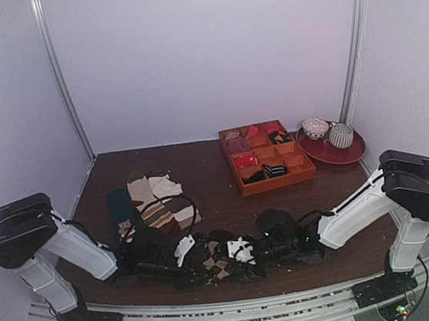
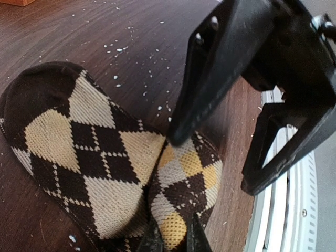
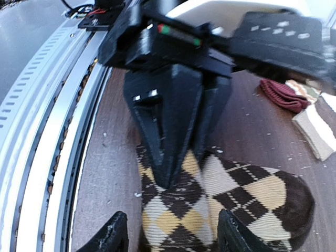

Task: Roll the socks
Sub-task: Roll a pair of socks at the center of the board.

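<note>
The argyle socks (image 1: 219, 267) lie bunched at the near edge of the table between both arms. In the left wrist view the socks (image 2: 89, 152) are folded, with the dark toe end at the upper left. My left gripper (image 2: 173, 233) is shut, pinching a raised fold of the socks. It shows in the right wrist view as the black wedge (image 3: 165, 157) pressed onto the fabric. My right gripper (image 3: 172, 231) is open, one finger on each side of the socks (image 3: 252, 191), facing the left gripper. In the top view the left gripper (image 1: 197, 257) and right gripper (image 1: 230, 256) nearly touch.
Brown-and-cream striped socks (image 1: 157, 202) and a dark teal sock (image 1: 119, 210) lie at the left behind my left arm. An orange compartment tray (image 1: 303, 172) and a red plate (image 1: 353, 152) with cups stand at the back right. The metal rail (image 1: 240, 312) runs right beside the socks.
</note>
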Action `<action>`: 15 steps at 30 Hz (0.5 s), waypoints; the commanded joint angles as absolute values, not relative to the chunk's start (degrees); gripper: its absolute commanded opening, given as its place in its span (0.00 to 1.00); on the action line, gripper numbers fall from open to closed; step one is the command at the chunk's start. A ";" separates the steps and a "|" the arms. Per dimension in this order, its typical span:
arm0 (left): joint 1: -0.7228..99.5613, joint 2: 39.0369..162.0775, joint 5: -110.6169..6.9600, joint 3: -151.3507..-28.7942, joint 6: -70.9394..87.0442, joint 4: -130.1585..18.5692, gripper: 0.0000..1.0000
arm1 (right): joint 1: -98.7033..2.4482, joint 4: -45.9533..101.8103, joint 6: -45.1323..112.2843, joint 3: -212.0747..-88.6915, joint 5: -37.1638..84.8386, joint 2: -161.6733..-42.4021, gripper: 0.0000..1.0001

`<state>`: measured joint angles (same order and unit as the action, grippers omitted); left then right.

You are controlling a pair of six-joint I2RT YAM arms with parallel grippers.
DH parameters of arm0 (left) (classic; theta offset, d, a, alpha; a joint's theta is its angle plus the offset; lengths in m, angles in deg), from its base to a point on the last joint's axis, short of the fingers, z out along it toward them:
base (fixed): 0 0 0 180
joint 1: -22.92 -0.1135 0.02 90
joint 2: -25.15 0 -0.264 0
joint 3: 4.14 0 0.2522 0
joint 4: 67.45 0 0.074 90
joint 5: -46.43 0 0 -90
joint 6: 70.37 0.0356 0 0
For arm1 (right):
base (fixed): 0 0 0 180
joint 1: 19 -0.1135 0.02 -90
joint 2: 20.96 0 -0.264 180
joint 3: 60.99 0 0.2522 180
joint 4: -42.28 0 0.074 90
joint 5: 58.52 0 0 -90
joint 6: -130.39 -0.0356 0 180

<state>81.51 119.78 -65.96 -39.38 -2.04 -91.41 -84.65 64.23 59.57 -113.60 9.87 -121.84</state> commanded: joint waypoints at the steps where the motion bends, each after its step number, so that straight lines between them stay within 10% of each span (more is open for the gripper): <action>1: 81.19 123.46 -65.07 -37.07 -2.96 -79.53 0.00 | -86.15 61.33 61.03 -115.44 10.61 -123.53 0.59; 15: 80.41 122.93 -68.99 -34.71 -4.21 -83.23 0.00 | -87.03 55.37 59.51 -118.99 20.11 -129.35 0.41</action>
<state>80.98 120.24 -67.73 -38.15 -3.09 -94.05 -86.77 60.77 59.59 -117.91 17.09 -127.19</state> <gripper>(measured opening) 0.069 0.461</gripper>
